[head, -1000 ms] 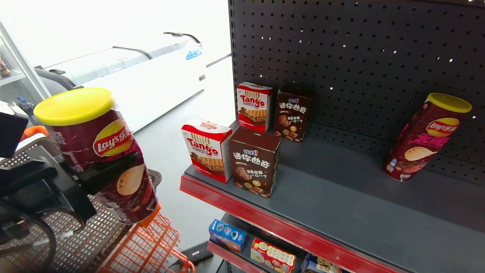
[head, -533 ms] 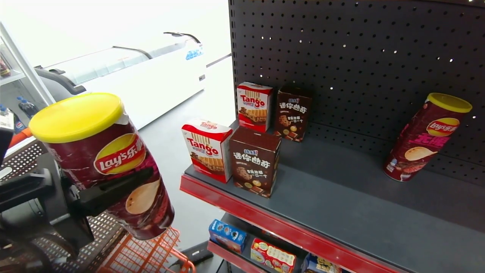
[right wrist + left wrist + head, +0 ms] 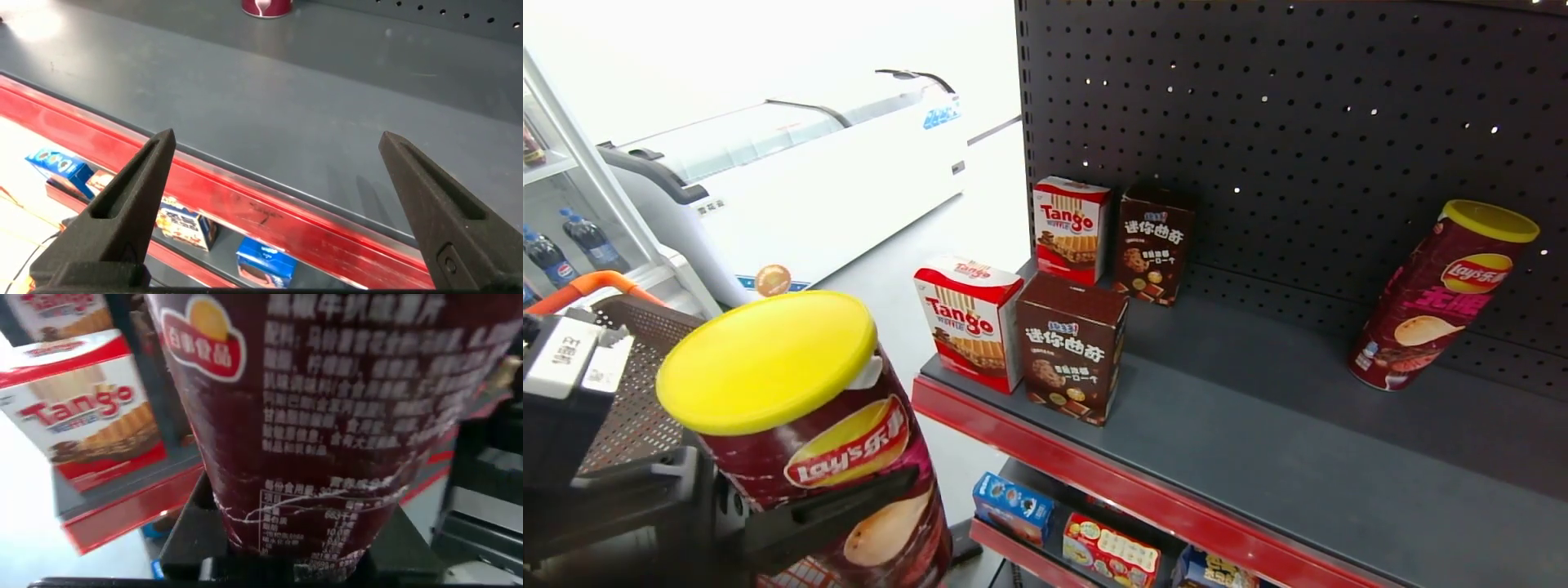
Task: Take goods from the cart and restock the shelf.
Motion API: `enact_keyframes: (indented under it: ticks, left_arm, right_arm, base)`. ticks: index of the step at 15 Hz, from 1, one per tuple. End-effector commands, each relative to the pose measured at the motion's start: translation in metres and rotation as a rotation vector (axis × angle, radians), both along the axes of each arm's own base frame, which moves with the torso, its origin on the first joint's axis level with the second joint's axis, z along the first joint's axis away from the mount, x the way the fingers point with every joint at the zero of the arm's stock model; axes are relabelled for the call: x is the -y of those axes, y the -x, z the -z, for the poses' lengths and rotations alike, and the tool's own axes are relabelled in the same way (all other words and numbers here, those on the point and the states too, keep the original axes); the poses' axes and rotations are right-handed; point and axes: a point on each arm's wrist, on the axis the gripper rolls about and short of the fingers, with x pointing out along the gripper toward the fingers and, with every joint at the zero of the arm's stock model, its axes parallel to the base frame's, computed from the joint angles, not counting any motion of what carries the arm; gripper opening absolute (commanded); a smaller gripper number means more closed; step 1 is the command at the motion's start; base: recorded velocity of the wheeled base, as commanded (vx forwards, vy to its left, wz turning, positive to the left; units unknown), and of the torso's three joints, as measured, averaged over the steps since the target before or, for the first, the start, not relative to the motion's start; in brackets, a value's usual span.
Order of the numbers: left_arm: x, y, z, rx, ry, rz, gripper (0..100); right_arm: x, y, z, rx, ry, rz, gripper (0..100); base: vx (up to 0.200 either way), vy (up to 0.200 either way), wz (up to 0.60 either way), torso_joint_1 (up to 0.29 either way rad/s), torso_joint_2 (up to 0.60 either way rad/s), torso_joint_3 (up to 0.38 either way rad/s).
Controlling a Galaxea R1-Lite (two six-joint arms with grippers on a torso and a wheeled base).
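Open dark grey shelf board [image 3: 1258, 441] between four upright cardboard snack boxes [image 3: 1070, 347] crowding the left end and a maroon yellow-lidded chip can [image 3: 1441, 298] by black pegboard [image 3: 1298, 122] at right.

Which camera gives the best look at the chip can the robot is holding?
The head view: the held chip can shows from yellow lid to label, with the left gripper clamped across it. The left wrist view gives its printed lower wall, very close. The right wrist view faces the shelf instead.
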Motion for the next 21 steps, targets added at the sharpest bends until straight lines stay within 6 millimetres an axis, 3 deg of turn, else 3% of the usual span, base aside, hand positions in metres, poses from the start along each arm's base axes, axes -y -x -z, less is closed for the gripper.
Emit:
enact_keyframes:
  ticks: [1, 4, 11, 15, 21]
  left_arm:
    - [0.005, 0.003, 0.001, -0.004, 0.0, 0.053, 0]
    - [0.019, 0.0, -0.002, -0.01, -0.003, 0.116, 0]
    - [0.05, -0.025, -0.013, -0.014, -0.007, 0.185, 0]
    - [0.054, -0.03, -0.016, -0.01, -0.005, 0.182, 0]
    - [0.051, -0.031, -0.016, -0.008, -0.004, 0.165, 0]
  right_arm:
    - [0.0, 0.0, 0.0, 0.0, 0.0, 0.0, 100]
    - [0.0, 0.0, 0.0, 0.002, 0.0, 0.001, 100]
    - [0.0, 0.0, 0.0, 0.0, 0.0, 0.0, 100]
    - [0.0, 0.0, 0.0, 0.0, 0.0, 0.001, 100]
    - [0.0, 0.0, 0.0, 0.0, 0.0, 0.0, 100]
  base:
    - [0.0, 0.0, 0.0, 0.0, 0.0, 0.0]
    - [0.0, 0.0, 0.0, 0.0, 0.0, 0.0]
    - [0.0, 0.0, -0.6, 0.002, 0.0, 0.003]
    - [0.0, 0.0, -0.6, 0.005, 0.0, 0.005]
    - [0.0, 0.0, 0.0, 0.0, 0.0, 0.0]
